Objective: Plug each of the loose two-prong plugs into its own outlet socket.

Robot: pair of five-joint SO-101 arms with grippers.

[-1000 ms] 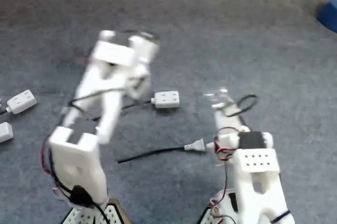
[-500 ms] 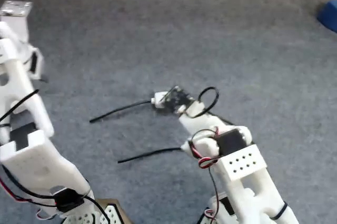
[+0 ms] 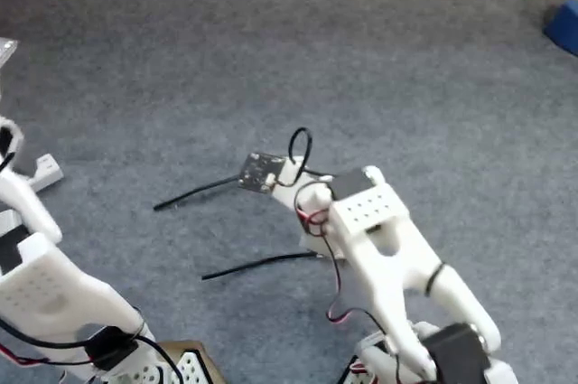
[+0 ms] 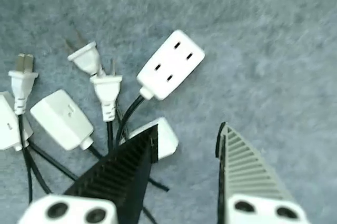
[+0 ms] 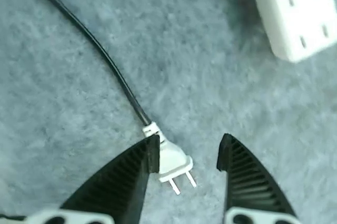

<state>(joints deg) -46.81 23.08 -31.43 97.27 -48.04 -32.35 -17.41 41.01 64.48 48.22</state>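
In the right wrist view my right gripper (image 5: 188,145) is open just above the carpet. A white two-prong plug (image 5: 171,163) on a black cable (image 5: 105,60) lies between its fingers, untouched. A white outlet socket (image 5: 297,8) rests a short way beyond. The left wrist view has my left gripper (image 4: 187,134) open over a cluster: a white multi-slot outlet (image 4: 171,65), three loose plugs (image 4: 107,89) and more outlet blocks (image 4: 62,119); one block (image 4: 166,138) is half under the black finger. From above, the right arm (image 3: 366,208) stands mid-carpet and the left arm (image 3: 36,294) at the left edge.
Two black cables (image 3: 257,263) trail left from under the right arm on the grey carpet (image 3: 433,86). A white outlet (image 3: 43,170) peeks out beside the left arm. A blue object (image 3: 564,27) sits at the far right edge.
The left arm swung from the middle of the carpet to the far left. The right arm moved forward and left, covering the central outlet and plug.
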